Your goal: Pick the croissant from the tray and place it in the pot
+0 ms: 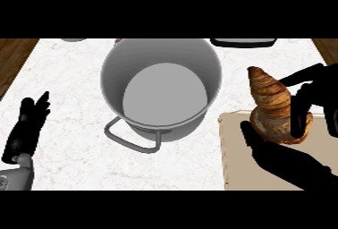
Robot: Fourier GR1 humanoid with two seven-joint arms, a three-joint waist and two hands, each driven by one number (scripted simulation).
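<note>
A brown croissant (272, 106) stands on end over the left part of the beige tray (236, 152) at the right. My right hand (310, 107) is curled round it, thumb below and fingers on its right side. The grey pot (160, 87) stands in the middle of the counter, empty inside, with a loop handle (125, 137) toward me. The croissant is to the right of the pot's rim. My left hand (26, 127) rests open at the left edge, fingers up.
The counter's top is white marble (66, 89), with wood showing at both far corners. A dark object (243, 42) and a pale one (74, 40) peek in at the back edge.
</note>
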